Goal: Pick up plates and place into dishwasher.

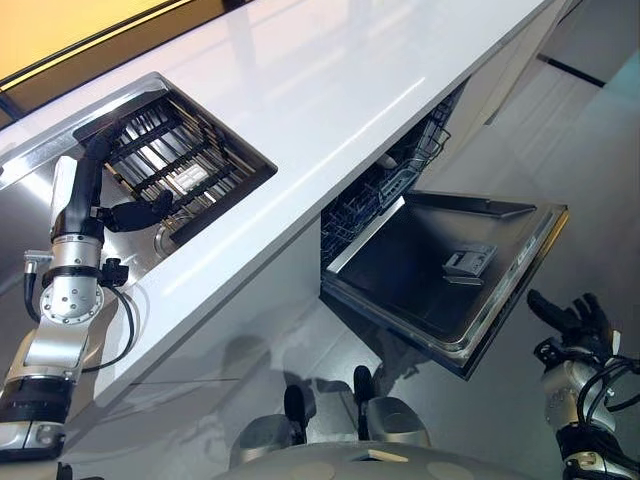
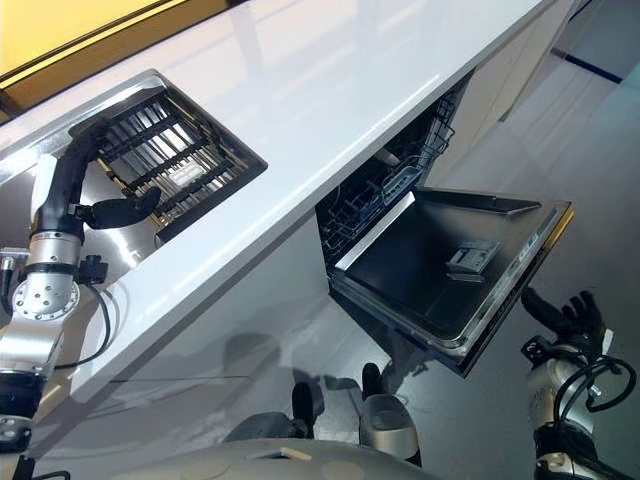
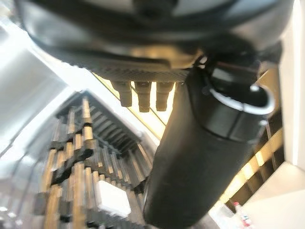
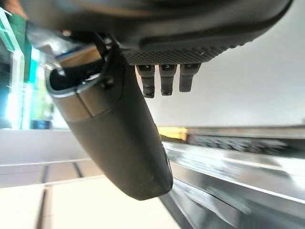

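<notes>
Left hand [image 1: 135, 212] is reaching, fingers relaxed, over the sink rack [image 1: 175, 160], where any plates, likely rigid, slick and breakable, want a rim grip; right hand [image 1: 575, 322] is hanging released near the dishwasher door [image 1: 440, 270].

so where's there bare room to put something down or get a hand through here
Free: the white countertop right of the sink, and the open dishwasher door's inner face apart from its detergent cup. Crowded: the sink's slatted rack, where the left hand reaches, and the wire rack under the counter. The right hand hangs open beside the door.
</notes>
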Robot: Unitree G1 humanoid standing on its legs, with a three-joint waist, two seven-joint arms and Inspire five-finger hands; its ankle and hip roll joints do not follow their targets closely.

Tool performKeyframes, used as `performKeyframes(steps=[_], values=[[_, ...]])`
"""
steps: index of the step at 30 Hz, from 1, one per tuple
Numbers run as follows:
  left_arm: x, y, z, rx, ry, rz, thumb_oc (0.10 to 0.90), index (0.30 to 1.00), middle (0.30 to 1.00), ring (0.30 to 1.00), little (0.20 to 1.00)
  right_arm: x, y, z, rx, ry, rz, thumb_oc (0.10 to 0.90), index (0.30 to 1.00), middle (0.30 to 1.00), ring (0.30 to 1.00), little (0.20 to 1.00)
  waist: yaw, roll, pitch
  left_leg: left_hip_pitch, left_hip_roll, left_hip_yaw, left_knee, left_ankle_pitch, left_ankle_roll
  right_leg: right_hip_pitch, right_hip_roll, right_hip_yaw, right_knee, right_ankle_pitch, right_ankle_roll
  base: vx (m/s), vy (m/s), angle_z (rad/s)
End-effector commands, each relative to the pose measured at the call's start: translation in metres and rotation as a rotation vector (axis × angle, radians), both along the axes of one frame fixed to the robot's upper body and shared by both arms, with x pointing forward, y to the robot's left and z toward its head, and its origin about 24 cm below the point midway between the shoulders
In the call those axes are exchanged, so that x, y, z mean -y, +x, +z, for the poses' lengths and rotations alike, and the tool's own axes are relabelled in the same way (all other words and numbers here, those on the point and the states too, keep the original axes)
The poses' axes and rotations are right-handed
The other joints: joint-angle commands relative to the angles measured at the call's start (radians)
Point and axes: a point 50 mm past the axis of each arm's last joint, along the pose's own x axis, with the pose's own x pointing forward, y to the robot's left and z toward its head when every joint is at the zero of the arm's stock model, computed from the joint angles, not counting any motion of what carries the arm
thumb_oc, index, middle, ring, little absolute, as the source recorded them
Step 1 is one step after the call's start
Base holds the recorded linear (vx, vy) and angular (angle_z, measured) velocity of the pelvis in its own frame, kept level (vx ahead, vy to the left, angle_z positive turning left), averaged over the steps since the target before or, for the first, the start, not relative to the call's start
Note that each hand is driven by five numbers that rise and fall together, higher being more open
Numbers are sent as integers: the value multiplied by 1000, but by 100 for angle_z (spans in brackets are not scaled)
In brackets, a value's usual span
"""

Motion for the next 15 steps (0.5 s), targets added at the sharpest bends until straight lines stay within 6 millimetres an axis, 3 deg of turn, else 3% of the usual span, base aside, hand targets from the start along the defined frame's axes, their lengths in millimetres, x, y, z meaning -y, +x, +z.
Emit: performKeyframes(steps=[1, 7, 15], values=[[0, 12, 74, 381, -87, -9, 800, 900, 900, 900, 900, 28, 38, 61, 215, -76, 31, 800, 900, 900, 900, 900, 23, 50, 60, -149, -59, 16, 246, -180, 32, -146, 28, -60, 343, -244, -7, -189, -134, 15], [5, 22, 88, 467, -196, -35, 800, 900, 900, 900, 900, 22, 55, 54, 207, 42, 40, 800, 900, 900, 900, 900, 39, 80, 135, -288, -64, 6, 391, -196, 19, -263, 16, -85, 472, -277, -56, -91, -62, 11], [12, 31, 93, 490, -273, -61, 800, 900, 900, 900, 900, 16, 61, 37, 263, 320, 28, 800, 900, 900, 900, 900, 54, 121, 174, -360, -96, -19, 469, -205, 12, -348, 0, -90, 595, -322, -87, 7, 13, 2]])
